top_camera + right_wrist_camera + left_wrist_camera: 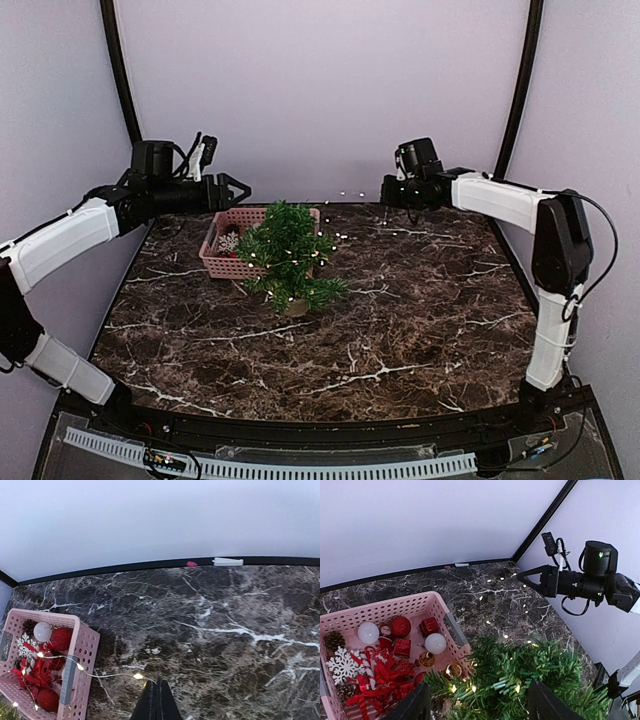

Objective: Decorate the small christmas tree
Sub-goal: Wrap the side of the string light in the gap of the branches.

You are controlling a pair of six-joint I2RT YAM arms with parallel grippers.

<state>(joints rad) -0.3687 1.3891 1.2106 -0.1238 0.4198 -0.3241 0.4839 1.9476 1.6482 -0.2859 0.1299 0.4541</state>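
A: On the marble table [400,330], left of centre, the small christmas tree [288,255] stands upright in its pot, just beside the pink basket [215,262]. How far along?

B: Partly done. A light string [107,675] with lit bulbs lies among the branches. One strand leaves the tree, passes over the basket and climbs toward the back right. The ornaments [400,626] (balls, snowflake, pine cones, red bows) all lie in the basket, and none shows on the branches. Judged: lights partly laid, every ornament left to hang.

A: Arm poses?

B: The left arm [60,240] reaches in from the left with its wrist roughly level. The left gripper [238,190] hangs above the basket's far side, pointing toward the tree, its jaws wide apart with nothing between them. The right arm [500,198] stretches along the back of the table. The right gripper [386,208] is raised, well apart from the tree, its fingers pressed together on the string's free end.
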